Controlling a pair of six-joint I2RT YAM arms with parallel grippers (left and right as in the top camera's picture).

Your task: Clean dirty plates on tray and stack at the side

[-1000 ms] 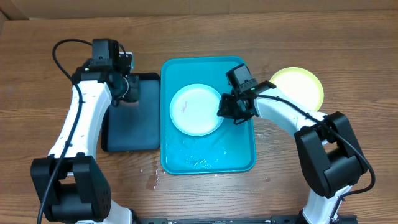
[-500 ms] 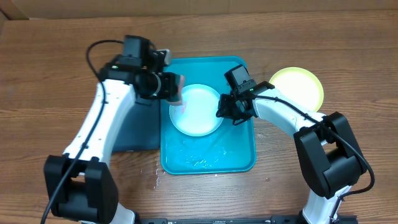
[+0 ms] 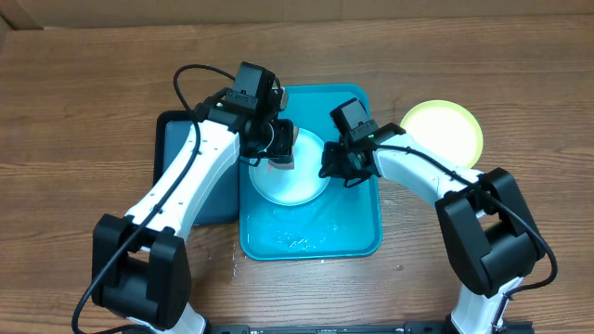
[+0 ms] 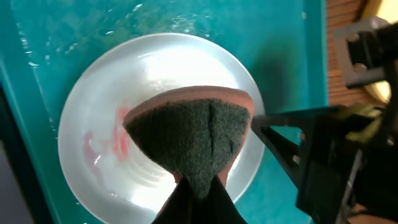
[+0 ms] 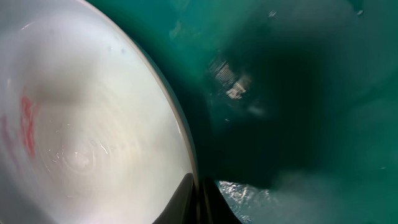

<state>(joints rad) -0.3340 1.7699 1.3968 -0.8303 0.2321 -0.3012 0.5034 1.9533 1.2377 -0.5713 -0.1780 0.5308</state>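
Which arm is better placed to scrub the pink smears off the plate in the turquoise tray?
Left. The left gripper holds the sponge over the plate, beside the pink smears. The right gripper is pinching the plate's rim, apparently steadying it.

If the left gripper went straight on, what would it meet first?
The white plate, probably: the sponge held by the left gripper would touch it near the pink smear; the gap is unclear.
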